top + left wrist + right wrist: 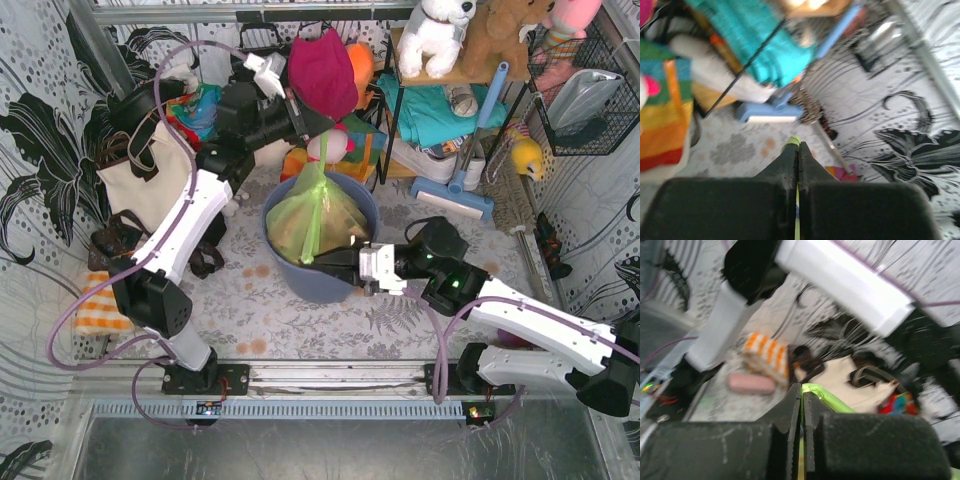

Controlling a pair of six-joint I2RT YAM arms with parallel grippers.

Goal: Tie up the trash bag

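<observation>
The trash bag (318, 218) is thin light-green plastic with tan paper showing through, and it sits in a round blue bin (325, 280). One twisted strip of it runs up to my left gripper (318, 132), which is shut on its end. In the left wrist view the green plastic (794, 140) pokes out past the closed tips of my left gripper (798, 148). A second strip runs down the near side to my right gripper (310, 262) at the bin's rim. In the right wrist view, my right gripper (802, 391) is shut on a green fold (826, 396).
A white tote bag (145, 172) stands left of the bin, with an orange-striped cloth (100, 305) nearer the front. A blue floor sweeper (458, 188) and a shelf of plush toys (470, 35) stand behind right. A red cap (322, 68) hangs just behind my left gripper.
</observation>
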